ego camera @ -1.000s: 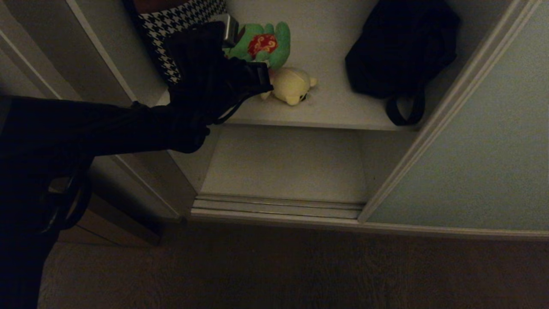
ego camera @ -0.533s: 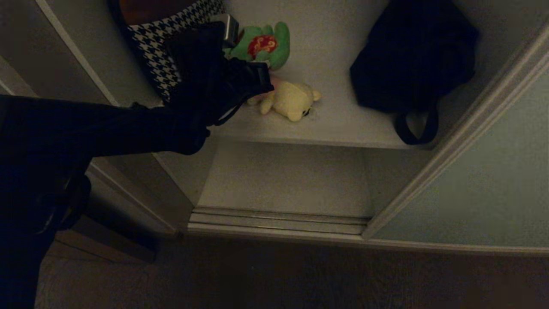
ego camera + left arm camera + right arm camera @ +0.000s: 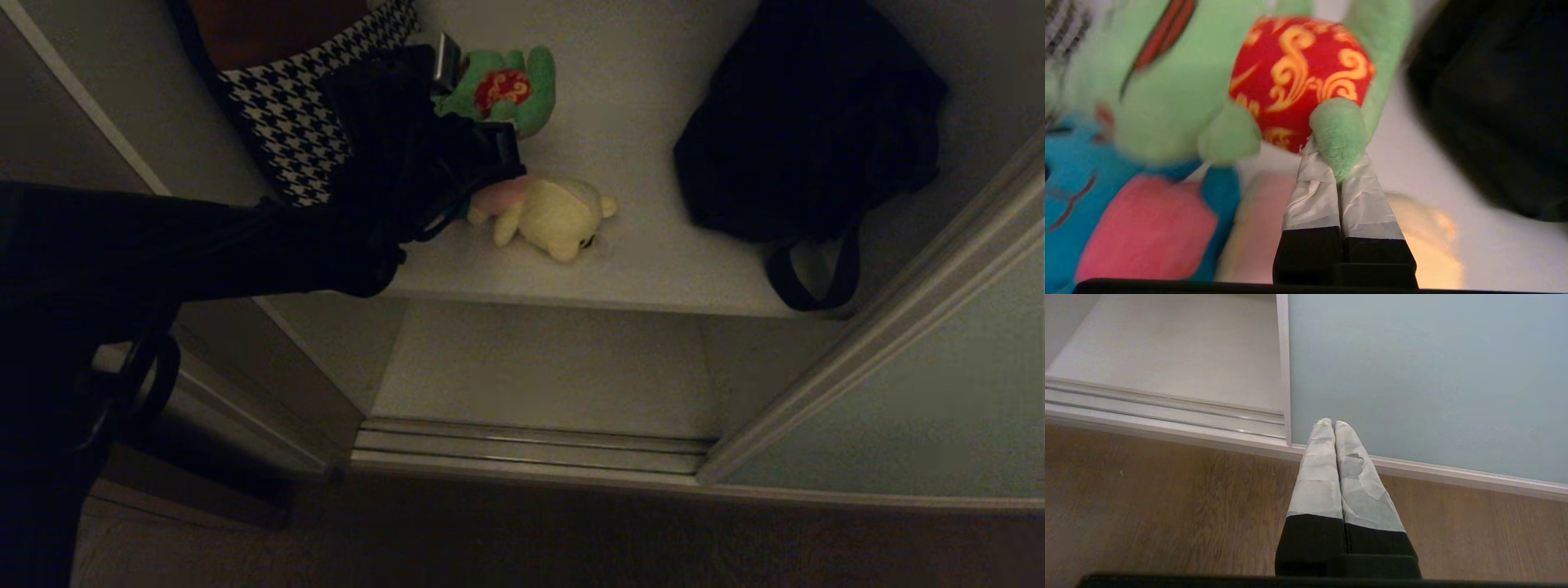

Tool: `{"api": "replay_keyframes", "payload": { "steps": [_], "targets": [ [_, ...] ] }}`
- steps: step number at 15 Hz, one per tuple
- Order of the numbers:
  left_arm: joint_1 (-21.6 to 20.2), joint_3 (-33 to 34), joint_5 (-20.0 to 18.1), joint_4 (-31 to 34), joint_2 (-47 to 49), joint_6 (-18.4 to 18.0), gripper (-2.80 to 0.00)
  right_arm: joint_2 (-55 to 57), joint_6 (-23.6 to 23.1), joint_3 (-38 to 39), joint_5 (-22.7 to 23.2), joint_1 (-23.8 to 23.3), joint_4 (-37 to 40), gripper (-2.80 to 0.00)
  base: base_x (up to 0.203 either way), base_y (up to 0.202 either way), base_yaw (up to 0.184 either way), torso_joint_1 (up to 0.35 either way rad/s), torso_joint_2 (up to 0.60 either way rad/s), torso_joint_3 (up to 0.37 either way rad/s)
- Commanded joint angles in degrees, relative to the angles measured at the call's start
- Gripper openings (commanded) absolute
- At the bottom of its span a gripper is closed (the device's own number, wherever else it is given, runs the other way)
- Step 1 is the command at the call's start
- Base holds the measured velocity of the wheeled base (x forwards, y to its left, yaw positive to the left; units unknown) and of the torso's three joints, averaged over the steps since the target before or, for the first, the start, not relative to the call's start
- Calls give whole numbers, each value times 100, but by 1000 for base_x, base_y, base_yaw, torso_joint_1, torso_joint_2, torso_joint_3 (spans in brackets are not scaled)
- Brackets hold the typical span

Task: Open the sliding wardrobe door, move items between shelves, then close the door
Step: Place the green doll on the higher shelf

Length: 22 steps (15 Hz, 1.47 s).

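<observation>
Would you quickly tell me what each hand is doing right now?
Left hand: closed, pinching a limb of the green plush toy.
Right hand: closed, holding nothing, near the sliding door.

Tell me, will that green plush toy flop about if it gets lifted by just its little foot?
Probably. The green plush toy looks soft and stuffed, so its body would likely dangle and swing. The left pincer is shut on one small foot only, so the fuzzy fabric might slip out. It seems light and unlikely to break.
</observation>
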<state>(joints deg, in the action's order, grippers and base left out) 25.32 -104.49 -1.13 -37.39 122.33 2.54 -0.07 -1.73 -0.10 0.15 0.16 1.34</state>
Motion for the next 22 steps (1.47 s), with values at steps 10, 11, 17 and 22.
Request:
{"api": "replay_keyframes", "payload": {
  "steps": [10, 11, 17, 22],
  "targets": [
    [-1, -441, 148, 158, 344, 160, 0, -1, -3, 1, 2, 2, -2, -280, 0, 0, 0, 0, 0, 0],
    [8, -436, 148, 78, 335, 153, 0, -1, -3, 1, 2, 2, 7, -280, 0, 0, 0, 0, 0, 0],
    [58, -303, 398, 149, -136, 182, 0, -1, -3, 1, 2, 2, -2, -280, 0, 0, 0, 0, 0, 0],
    [-87, 762, 482, 804, -1290, 10, 0, -1, -3, 1, 2, -3, 3, -280, 0, 0, 0, 0, 0, 0]
  ]
}}
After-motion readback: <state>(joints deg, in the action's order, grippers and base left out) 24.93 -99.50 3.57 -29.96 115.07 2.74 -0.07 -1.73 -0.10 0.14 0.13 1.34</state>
